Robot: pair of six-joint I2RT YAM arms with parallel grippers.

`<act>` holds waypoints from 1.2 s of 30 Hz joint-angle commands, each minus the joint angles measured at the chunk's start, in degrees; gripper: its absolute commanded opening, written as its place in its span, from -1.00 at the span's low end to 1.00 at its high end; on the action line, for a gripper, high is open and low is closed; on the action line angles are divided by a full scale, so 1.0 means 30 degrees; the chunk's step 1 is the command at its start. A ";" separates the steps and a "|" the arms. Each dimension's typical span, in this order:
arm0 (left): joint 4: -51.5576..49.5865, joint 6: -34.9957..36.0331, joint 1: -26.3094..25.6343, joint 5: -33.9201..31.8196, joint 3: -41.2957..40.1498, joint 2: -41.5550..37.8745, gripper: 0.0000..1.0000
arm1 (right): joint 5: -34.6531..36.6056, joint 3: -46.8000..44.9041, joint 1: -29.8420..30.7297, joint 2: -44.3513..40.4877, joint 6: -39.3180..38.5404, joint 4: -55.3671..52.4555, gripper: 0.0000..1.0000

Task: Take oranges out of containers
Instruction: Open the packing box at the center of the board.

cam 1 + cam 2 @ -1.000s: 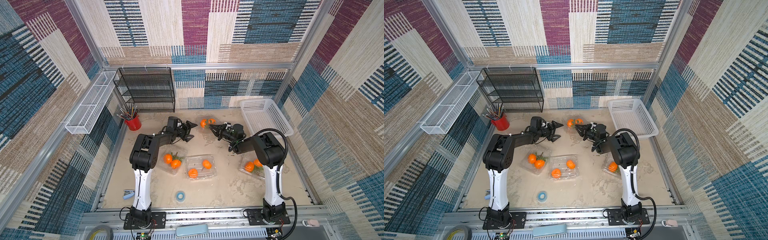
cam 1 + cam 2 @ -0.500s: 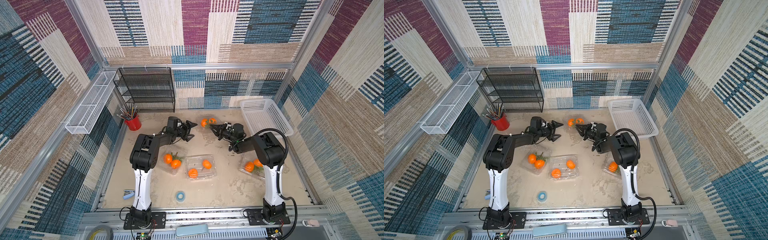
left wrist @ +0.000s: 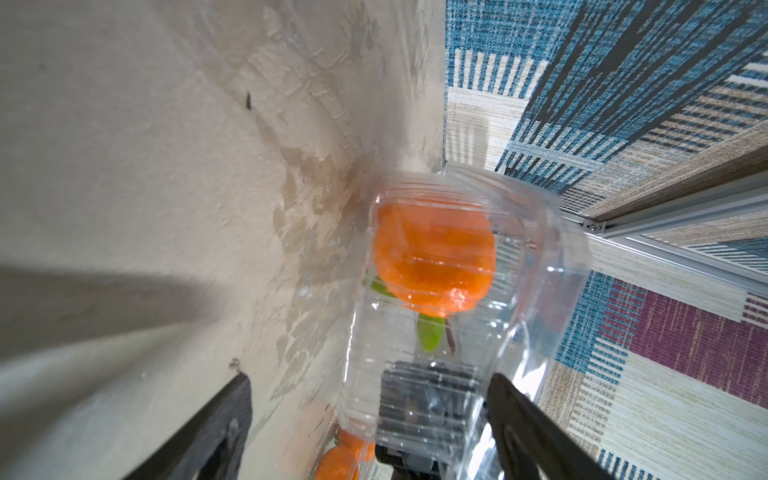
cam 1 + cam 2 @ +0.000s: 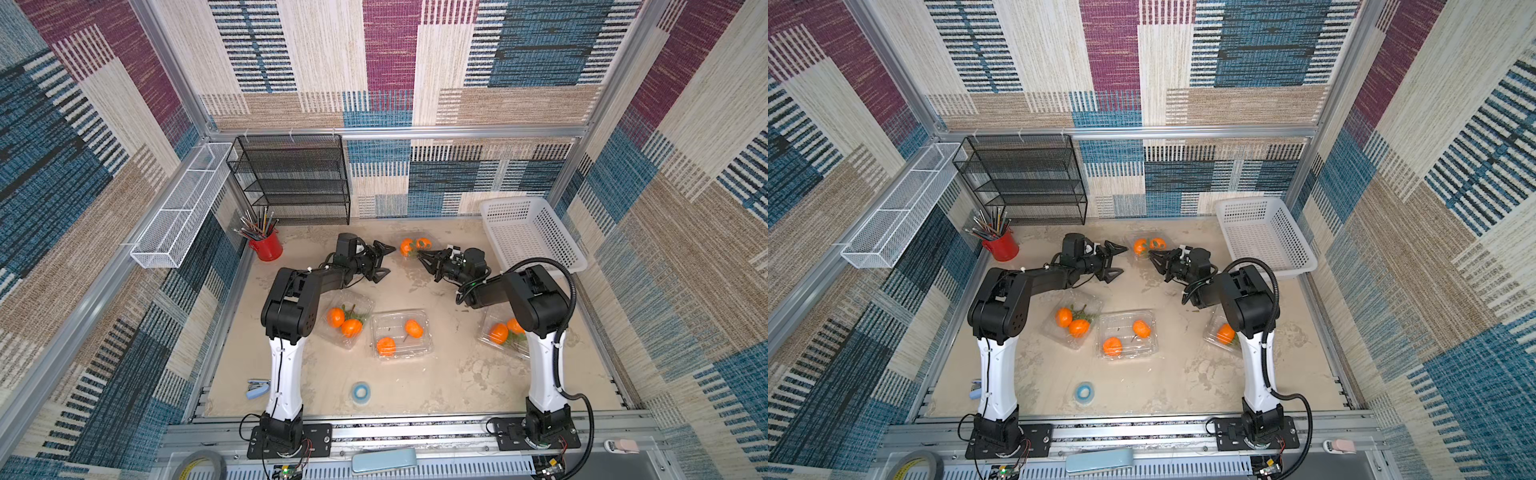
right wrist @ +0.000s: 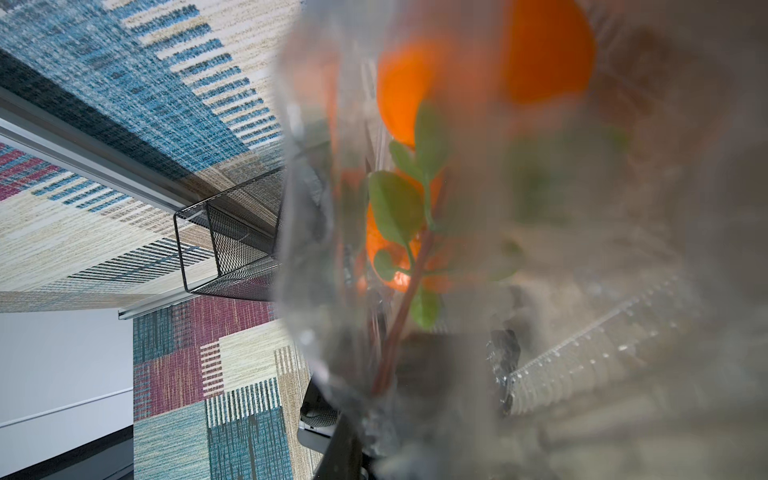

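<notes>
A clear container [image 4: 415, 236] at the far middle of the table holds two oranges [image 4: 406, 246] joined by green leaves. My right gripper [image 4: 420, 254] is shut on this container's near edge; in the right wrist view its blurred plastic [image 5: 582, 291] fills the middle and right of the frame. My left gripper [image 4: 388, 260] stands open just left of it, its fingers [image 3: 523, 424] short of the container's end [image 3: 457, 291]. Nearer, three more containers lie on the table: left [image 4: 347, 297], middle [image 4: 399, 320] and right [image 4: 486, 320], the right one partly hidden by my right arm. Each holds oranges.
A white perforated basket [image 4: 528, 237] stands at the far right. A black mesh shelf [image 4: 291, 178] and a red cup of pencils [image 4: 266, 247] stand at the far left. A blue tape roll [image 4: 361, 390] and a stapler [image 4: 257, 388] lie near the front edge.
</notes>
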 commanded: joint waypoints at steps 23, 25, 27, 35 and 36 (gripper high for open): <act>0.0661 -0.0175 -0.0916 -0.0133 -0.0351 0.0176 0.78 | 0.0544 0.0324 0.1120 0.0172 0.2476 0.2162 -0.60; 0.0462 -0.0070 -0.0974 -0.0164 -0.0356 0.0152 0.78 | 0.0924 0.0348 0.1214 0.0187 0.2856 0.2406 -0.59; 0.0333 -0.0027 -0.0985 -0.0191 -0.0377 0.0146 0.78 | 0.1273 0.0411 0.1291 0.0158 0.3128 0.2489 -0.59; -0.0441 0.0280 -0.0946 -0.0226 -0.0478 -0.0070 0.77 | 0.2379 0.0833 0.1469 -0.0194 0.3134 0.1651 -0.55; -0.0596 0.0381 -0.0931 -0.0268 -0.0461 -0.0145 0.77 | 0.2240 0.1051 0.1469 -0.0139 0.3016 0.1478 -0.52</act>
